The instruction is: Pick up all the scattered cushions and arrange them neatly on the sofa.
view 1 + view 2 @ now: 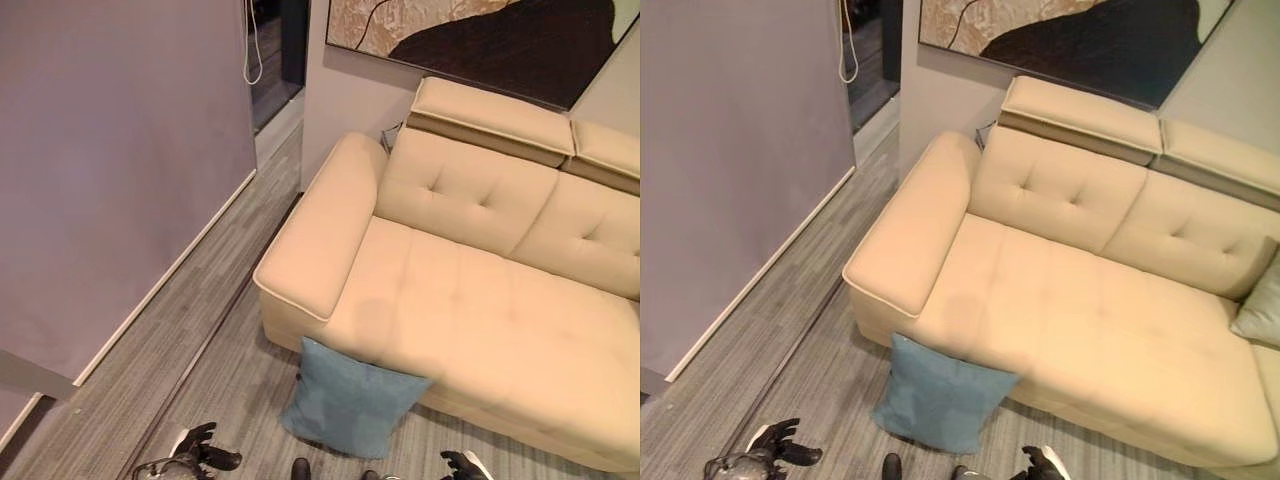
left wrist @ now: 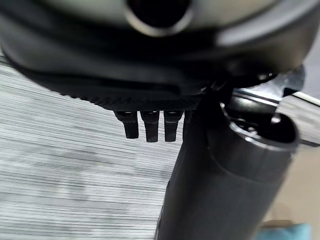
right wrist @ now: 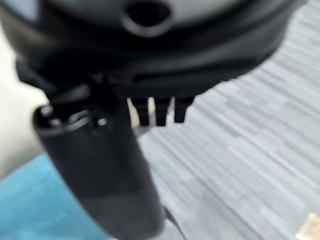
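One blue cushion [image 1: 350,405] on the grey floor [image 1: 190,330], propped against the front of the beige sofa [image 1: 480,320] just below its left armrest [image 1: 315,240]. It stands tilted: top edge leaning on the sofa front, bottom corner on the floor toward me. It's squarish, so no clear long axis; its diagonal runs roughly up-down in the head view, lower point aimed between my hands.

Left hand [image 1: 205,450] hangs low, left of the cushion and apart from it, no contact. Fingers [image 2: 146,127] hang out fairly straight with the thumb out in front, nothing held. A sliver of blue shows past the thumb in the left wrist view.

Right hand [image 1: 1040,465] is low too, on the right of the cushion's lower corner, near but not touching. Fingers [image 3: 161,112] relaxed and loose, nothing in them. Blue cushion fabric shows beside the thumb in the right wrist view, floor on the other side.

Second cushion [image 1: 1262,305], grey-green, sits on the sofa seat at the far right, leaning on the backrest, well apart from both hands.

Dark-and-tan painting [image 1: 480,35] hangs on the wall above the sofa back.
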{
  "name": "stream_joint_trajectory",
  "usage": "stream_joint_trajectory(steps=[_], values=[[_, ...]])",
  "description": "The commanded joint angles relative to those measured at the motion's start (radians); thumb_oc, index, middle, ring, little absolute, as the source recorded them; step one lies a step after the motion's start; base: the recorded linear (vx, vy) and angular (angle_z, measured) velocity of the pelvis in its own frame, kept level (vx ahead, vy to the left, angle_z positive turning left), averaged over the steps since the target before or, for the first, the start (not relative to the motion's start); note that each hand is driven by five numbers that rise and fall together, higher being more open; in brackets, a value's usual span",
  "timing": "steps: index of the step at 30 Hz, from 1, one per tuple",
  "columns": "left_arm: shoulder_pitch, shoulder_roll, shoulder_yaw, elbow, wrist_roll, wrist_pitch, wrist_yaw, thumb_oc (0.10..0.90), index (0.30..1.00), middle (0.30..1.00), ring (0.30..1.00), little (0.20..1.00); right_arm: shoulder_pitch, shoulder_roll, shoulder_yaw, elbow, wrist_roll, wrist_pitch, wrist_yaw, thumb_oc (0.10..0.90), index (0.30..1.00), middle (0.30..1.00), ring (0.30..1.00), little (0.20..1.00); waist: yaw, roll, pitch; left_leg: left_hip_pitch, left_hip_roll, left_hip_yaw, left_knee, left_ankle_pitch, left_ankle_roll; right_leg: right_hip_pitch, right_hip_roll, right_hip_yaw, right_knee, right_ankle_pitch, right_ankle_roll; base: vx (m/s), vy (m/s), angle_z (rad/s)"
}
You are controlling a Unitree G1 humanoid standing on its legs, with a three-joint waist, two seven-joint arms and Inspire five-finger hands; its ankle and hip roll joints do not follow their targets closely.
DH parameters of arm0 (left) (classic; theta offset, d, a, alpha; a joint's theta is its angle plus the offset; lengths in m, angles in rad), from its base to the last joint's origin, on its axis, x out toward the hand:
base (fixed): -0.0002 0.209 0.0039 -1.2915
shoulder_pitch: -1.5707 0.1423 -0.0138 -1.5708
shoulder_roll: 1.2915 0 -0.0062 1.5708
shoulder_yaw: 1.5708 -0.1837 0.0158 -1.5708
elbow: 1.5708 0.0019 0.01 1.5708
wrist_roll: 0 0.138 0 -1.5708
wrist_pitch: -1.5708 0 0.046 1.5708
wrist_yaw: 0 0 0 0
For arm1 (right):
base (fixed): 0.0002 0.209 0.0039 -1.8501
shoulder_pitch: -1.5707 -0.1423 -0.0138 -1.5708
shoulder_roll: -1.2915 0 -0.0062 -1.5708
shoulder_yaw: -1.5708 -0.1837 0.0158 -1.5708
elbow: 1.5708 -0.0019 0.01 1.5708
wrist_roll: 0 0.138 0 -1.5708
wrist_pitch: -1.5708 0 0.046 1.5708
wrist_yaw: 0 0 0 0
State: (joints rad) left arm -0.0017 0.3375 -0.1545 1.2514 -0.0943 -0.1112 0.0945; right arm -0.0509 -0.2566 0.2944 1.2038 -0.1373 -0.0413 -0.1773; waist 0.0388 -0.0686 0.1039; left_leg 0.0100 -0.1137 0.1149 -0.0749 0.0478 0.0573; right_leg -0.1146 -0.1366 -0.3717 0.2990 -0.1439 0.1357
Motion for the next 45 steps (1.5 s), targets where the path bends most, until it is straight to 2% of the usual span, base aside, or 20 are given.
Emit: stream_joint_trajectory(steps=[1, 3, 6, 7, 9, 10, 12, 13, 14, 17, 20, 22, 23, 24, 26, 30, 34, 35, 40, 45], values=[[-0.026, -0.016, 0.006, 0.003, 0.026, -0.03, -0.007, 0.8, 0.9, 0.9, 0.9, 0.9, -0.056, -0.044, -0.006, -0.007, 0.016, -0.025, -0.022, 0.8, 0.9, 0.9, 0.9, 0.9, 0.008, -0.018, -0.006, -0.012, 0.074, -0.08, 0.055, -0.099, -0.066, 0.074, 0.064, 0.082, -0.239, 0.11, -0.016, 0.01, -0.043, 0.2], [-0.027, -0.022, 0.002, 0.003, 0.027, -0.03, -0.013, 0.8, 0.9, 0.9, 0.9, 0.9, -0.054, -0.054, -0.01, -0.007, 0.017, -0.024, -0.024, 0.8, 0.9, 0.9, 0.9, 0.9, 0.005, -0.016, -0.007, -0.018, 0.072, -0.074, 0.072, -0.109, -0.069, 0.084, 0.066, 0.091, -0.271, 0.122, -0.017, 0.0, -0.052, 0.13], [-0.034, -0.036, -0.021, 0.0, 0.043, -0.03, -0.019, 0.8, 0.9, 0.9, 0.9, 0.9, -0.044, -0.069, -0.024, -0.011, 0.03, -0.028, -0.029, 0.8, 0.9, 0.9, 0.9, 0.9, -0.014, -0.018, 0.002, -0.055, 0.071, -0.061, 0.181, -0.145, -0.093, 0.118, 0.07, 0.11, -0.319, 0.129, -0.028, 0.0, -0.024, 0.09], [-0.036, -0.039, -0.024, -0.002, 0.042, -0.029, -0.02, 0.8, 0.9, 0.9, 0.9, 0.9, -0.044, -0.07, -0.021, -0.01, 0.032, -0.028, -0.03, 0.8, 0.9, 0.9, 0.9, 0.9, -0.013, -0.019, 0.004, -0.058, 0.071, -0.07, 0.198, -0.151, -0.096, 0.124, 0.073, 0.121, -0.324, 0.129, -0.031, 0.01, 0.011, 0.2], [-0.039, -0.045, -0.029, -0.005, 0.026, -0.032, -0.017, 0.8, 0.9, 0.9, 0.9, 0.9, -0.046, -0.072, -0.018, -0.008, 0.037, -0.029, -0.031, 0.8, 0.9, 0.9, 0.9, 0.9, -0.002, -0.025, 0.012, -0.085, 0.062, -0.132, 0.242, -0.156, -0.111, 0.133, 0.073, 0.139, -0.334, 0.132, -0.034, 0.0, 0.026, 0.02], [-0.039, -0.045, -0.029, -0.005, 0.026, -0.032, -0.017, 0.8, 0.9, 0.9, 0.9, 0.9, -0.046, -0.072, -0.018, -0.008, 0.037, -0.029, -0.031, 0.8, 0.9, 0.9, 0.9, 0.9, -0.002, -0.025, 0.012, -0.086, 0.062, -0.132, 0.242, -0.156, -0.111, 0.133, 0.073, 0.139, -0.334, 0.132, -0.034, 0.01, 0.049, -0.06], [-0.049, -0.053, -0.038, -0.007, 0.013, -0.031, -0.007, 0.8, 0.9, 0.9, 0.9, 0.9, -0.051, -0.076, -0.013, -0.006, 0.038, -0.03, -0.035, 0.8, 0.9, 0.9, 0.9, 0.9, 0.009, -0.028, 0.015, -0.141, 0.073, -0.191, 0.23, -0.132, -0.116, 0.133, 0.068, 0.157, -0.344, 0.136, -0.025, 0.04, 0.061, -0.25], [-0.05, -0.056, -0.037, -0.005, 0.01, -0.031, -0.01, 0.8, 0.9, 0.9, 0.9, 0.9, -0.051, -0.076, -0.015, -0.005, 0.04, -0.028, -0.032, 0.8, 0.9, 0.9, 0.9, 0.9, 0.009, -0.023, 0.009, -0.128, 0.078, -0.194, 0.2, -0.132, -0.111, 0.131, 0.072, 0.164, -0.344, 0.134, -0.026, 0.13, 0.142, -0.55], [-0.049, -0.057, -0.04, 0.005, 0.025, -0.022, -0.015, 0.8, 0.9, 0.9, 0.9, 0.9, -0.047, -0.072, -0.023, 0.001, 0.032, -0.024, -0.03, 0.8, 0.9, 0.9, 0.9, 0.9, -0.002, -0.012, -0.005, -0.102, 0.088, -0.193, 0.151, -0.115, -0.105, 0.128, 0.074, 0.175, -0.335, 0.127, -0.026, 0.18, 0.243, -0.51], [-0.041, -0.049, -0.024, 0.012, 0.025, -0.018, -0.016, 0.8, 0.9, 0.9, 0.9, 0.9, -0.047, -0.054, -0.018, -0.002, 0.03, -0.02, -0.029, 0.8, 0.9, 0.9, 0.9, 0.9, 0.007, -0.01, -0.001, -0.068, 0.079, -0.173, 0.14, -0.129, -0.08, 0.103, 0.051, 0.212, -0.279, 0.125, -0.01, 0.13, 0.215, -0.65], [-0.031, -0.029, 0.003, 0.014, 0.016, -0.016, -0.01, 0.8, 0.9, 0.9, 0.9, 0.9, -0.063, -0.046, -0.015, -0.014, 0.028, -0.018, -0.029, 0.8, 0.9, 0.9, 0.9, 0.9, 0.033, -0.008, 0.015, -0.05, 0.081, -0.132, 0.157, -0.155, -0.053, 0.046, 0.017, 0.189, -0.162, 0.128, 0.02, 0.07, 0.124, -0.89], [-0.036, -0.02, 0.002, 0.015, 0.016, -0.018, -0.01, 0.8, 0.9, 0.9, 0.9, 0.9, -0.072, -0.046, -0.018, -0.022, 0.034, -0.021, -0.027, 0.8, 0.9, 0.9, 0.9, 0.9, 0.03, -0.001, 0.026, -0.046, 0.087, -0.134, 0.16, -0.162, -0.045, 0.011, 0.003, 0.196, -0.112, 0.134, 0.033, 0.05, -0.026, -0.77], [-0.041, -0.015, 0.001, 0.014, 0.015, -0.02, -0.007, 0.8, 0.9, 0.9, 0.9, 0.9, -0.077, -0.051, -0.023, -0.031, 0.037, -0.022, -0.031, 0.8, 0.9, 0.9, 0.9, 0.9, 0.029, 0.006, 0.03, -0.044, 0.098, -0.132, 0.158, -0.168, -0.048, 0.003, -0.031, 0.18, -0.137, 0.148, 0.032, 0.05, -0.108, -0.03], [-0.044, -0.013, -0.004, 0.012, 0.014, -0.021, -0.003, 0.8, 0.9, 0.9, 0.9, 0.9, -0.076, -0.053, -0.023, -0.036, 0.035, -0.021, -0.032, 0.8, 0.9, 0.9, 0.9, 0.9, 0.025, 0.009, 0.035, -0.043, 0.102, -0.133, 0.159, -0.169, -0.05, -0.003, -0.042, 0.173, -0.148, 0.151, 0.026, 0.1, -0.139, 0.14], [-0.054, -0.017, -0.005, 0.005, 0.004, -0.029, 0.002, 0.8, 0.9, 0.9, 0.9, 0.9, -0.07, -0.06, -0.023, -0.027, 0.039, -0.02, -0.033, 0.8, 0.9, 0.9, 0.9, 0.9, 0.02, -0.009, 0.023, -0.043, 0.093, -0.133, 0.157, -0.176, -0.062, 0.027, -0.043, 0.173, -0.214, 0.158, 0.024, 0.16, -0.195, 0.15], [-0.09, -0.022, -0.008, -0.042, -0.056, -0.046, 0.021, 0.8, 0.9, 0.9, 0.9, 0.9, -0.077, -0.072, -0.028, -0.031, 0.058, -0.026, -0.047, 0.8, 0.9, 0.9, 0.9, 0.9, 0.006, -0.007, 0.033, -0.064, 0.107, -0.147, 0.15, -0.168, -0.075, 0.014, -0.024, 0.164, -0.229, 0.151, 0.012, 0.02, -0.157, 0.34], [-0.164, -0.016, -0.02, -0.147, -0.144, -0.074, 0.056, 0.8, 0.9, 0.9, 0.9, 0.9, -0.109, -0.086, -0.055, -0.056, 0.119, -0.037, -0.079, 0.8, 0.9, 0.9, 0.9, 0.9, -0.005, 0.002, 0.085, -0.156, 0.115, -0.161, 0.175, -0.153, -0.085, -0.069, -0.019, 0.153, -0.205, 0.145, -0.003, -0.11, -0.079, 0.08], [-0.165, -0.016, -0.02, -0.147, -0.144, -0.074, 0.056, 0.8, 0.9, 0.9, 0.9, 0.9, -0.109, -0.086, -0.055, -0.056, 0.119, -0.037, -0.079, 0.8, 0.9, 0.9, 0.9, 0.9, -0.006, 0.002, 0.083, -0.161, 0.115, -0.162, 0.177, -0.154, -0.085, -0.073, -0.019, 0.152, -0.204, 0.145, -0.003, -0.19, -0.071, 0.14], [-0.26, -0.004, -0.033, -0.26, -0.265, -0.123, 0.109, 0.8, 0.9, 0.9, 0.9, 0.9, -0.19, -0.099, -0.092, -0.131, 0.218, -0.067, -0.125, 0.8, 0.9, 0.9, 0.9, 0.9, -0.018, 0.015, 0.141, -0.34, 0.111, -0.164, 0.245, -0.134, -0.093, -0.252, -0.028, 0.166, -0.131, 0.155, -0.016, -0.18, -0.018, 0.03], [-0.371, -0.003, -0.046, -0.322, -0.355, -0.165, 0.162, 0.8, 0.9, 0.9, 0.9, 0.9, -0.304, -0.105, -0.113, -0.201, 0.306, -0.095, -0.196, 0.8, 0.9, 0.9, 0.9, 0.9, -0.032, 0.03, 0.162, -0.526, 0.109, -0.162, 0.292, -0.11, -0.1, -0.43, -0.042, 0.178, -0.094, 0.17, -0.019, -0.15, 0.028, -0.09]])
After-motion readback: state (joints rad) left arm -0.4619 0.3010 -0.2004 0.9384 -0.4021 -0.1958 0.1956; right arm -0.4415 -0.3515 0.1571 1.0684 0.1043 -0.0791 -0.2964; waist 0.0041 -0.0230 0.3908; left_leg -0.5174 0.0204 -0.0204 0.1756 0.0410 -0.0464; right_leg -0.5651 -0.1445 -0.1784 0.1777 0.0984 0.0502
